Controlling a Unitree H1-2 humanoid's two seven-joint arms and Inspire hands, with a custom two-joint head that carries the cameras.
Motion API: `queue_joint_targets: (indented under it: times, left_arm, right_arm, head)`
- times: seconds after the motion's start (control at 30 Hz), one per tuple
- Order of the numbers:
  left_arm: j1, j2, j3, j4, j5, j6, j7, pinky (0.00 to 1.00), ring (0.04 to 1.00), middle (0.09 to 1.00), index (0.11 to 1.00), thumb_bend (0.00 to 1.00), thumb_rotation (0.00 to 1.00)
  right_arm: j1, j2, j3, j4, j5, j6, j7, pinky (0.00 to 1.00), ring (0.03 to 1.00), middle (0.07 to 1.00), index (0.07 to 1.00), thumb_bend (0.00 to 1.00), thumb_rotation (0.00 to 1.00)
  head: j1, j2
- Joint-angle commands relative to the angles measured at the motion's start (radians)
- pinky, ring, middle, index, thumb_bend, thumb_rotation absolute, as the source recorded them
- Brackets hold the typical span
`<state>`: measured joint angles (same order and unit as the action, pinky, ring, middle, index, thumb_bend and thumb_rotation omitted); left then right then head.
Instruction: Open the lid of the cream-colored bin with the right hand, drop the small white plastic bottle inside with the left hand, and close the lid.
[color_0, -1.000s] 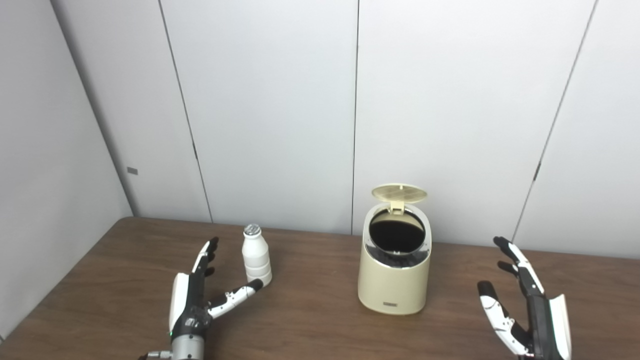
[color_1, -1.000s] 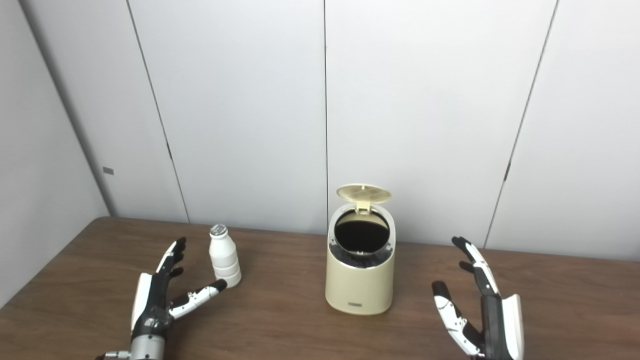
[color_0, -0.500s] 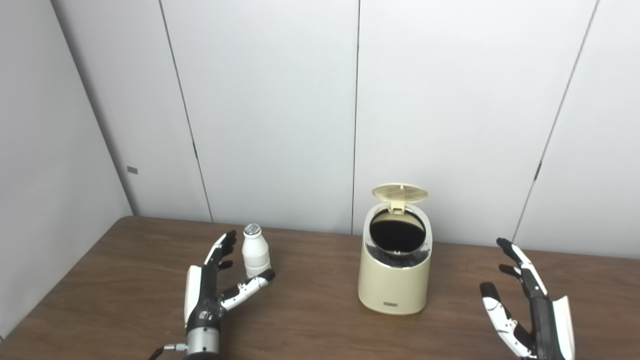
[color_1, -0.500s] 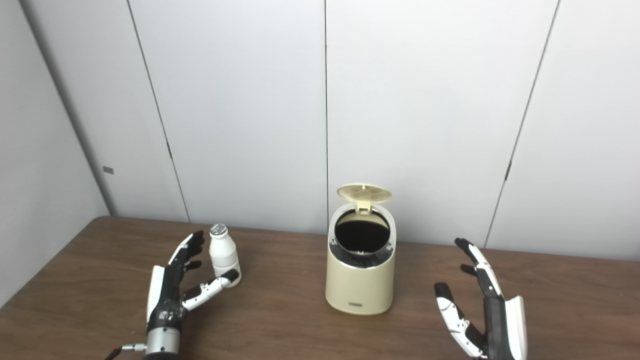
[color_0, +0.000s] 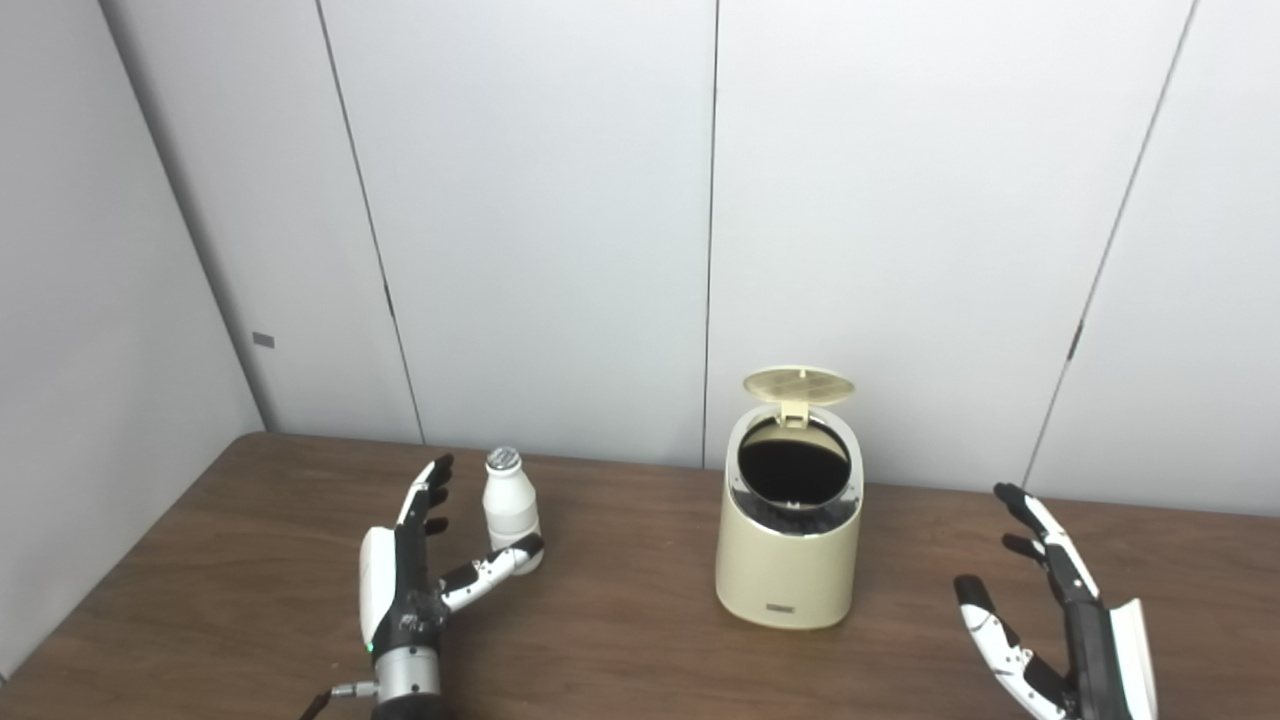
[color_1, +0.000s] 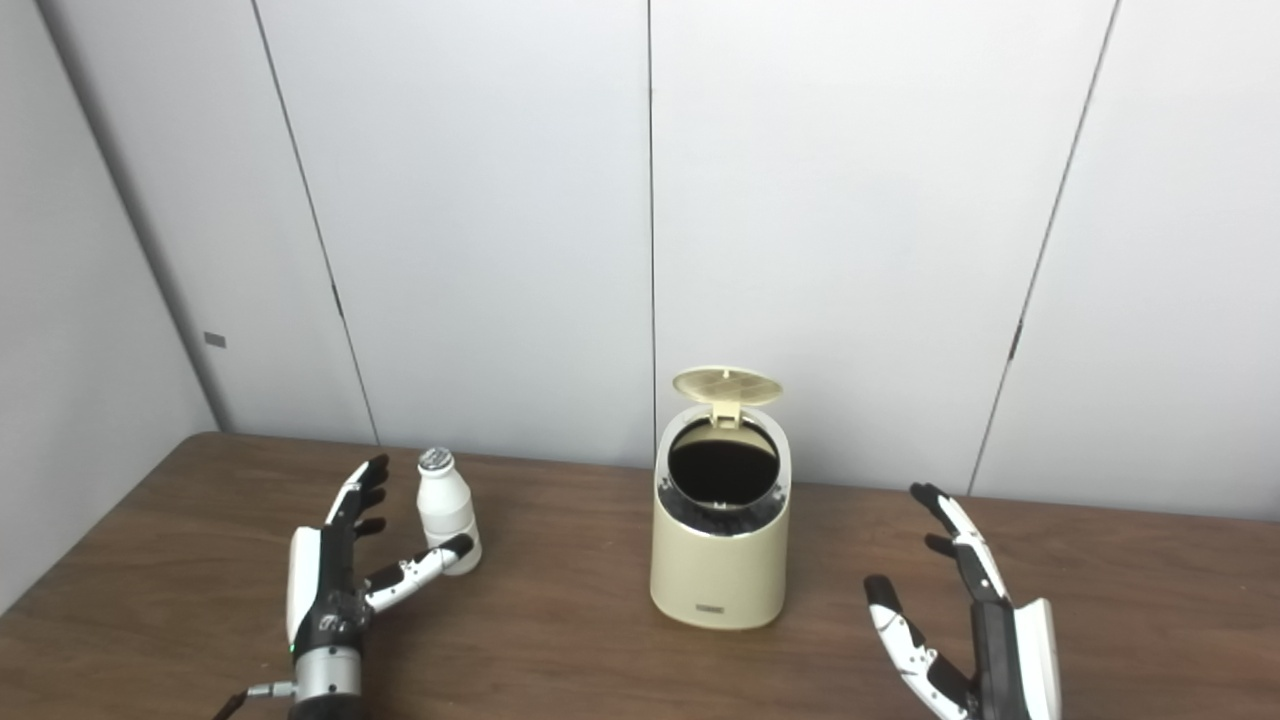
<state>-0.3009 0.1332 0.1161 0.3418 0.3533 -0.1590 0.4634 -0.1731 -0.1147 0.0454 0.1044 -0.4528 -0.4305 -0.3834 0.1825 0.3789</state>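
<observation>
Left eye view: the cream-colored bin (color_0: 789, 545) stands with its lid (color_0: 799, 385) up. The left hand (color_0: 412, 570), fingers spread and empty, flanks the upright small white plastic bottle (color_0: 510, 508); it should close evenly around the body

Right eye view: the right hand (color_1: 975, 620) waits, splayed, holding nothing

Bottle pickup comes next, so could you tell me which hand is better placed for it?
Left. The left hand is open right beside the bottle, its thumb by the base. The right hand sits beyond the open bin.
</observation>
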Motion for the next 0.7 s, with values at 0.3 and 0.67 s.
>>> queue_joint_targets:
  times: [0.3,0.67]
  left_arm:
    - [-0.045,0.017,-0.032,0.009,0.036,0.091,-0.013,0.66,0.763,0.784,0.815,1.00,0.20]
    - [-0.070,0.027,-0.058,0.041,0.036,0.109,-0.034,0.64,0.742,0.751,0.769,1.00,0.14]
  right_arm:
    - [0.036,-0.007,-0.019,-0.019,-0.014,-0.007,0.016,0.73,0.862,0.882,0.836,0.12,0.44]
    - [0.040,0.000,-0.021,-0.019,-0.037,-0.001,0.019,0.72,0.851,0.874,0.822,0.14,0.43]
  head:
    - [-0.002,0.004]
    - [-0.005,0.003]
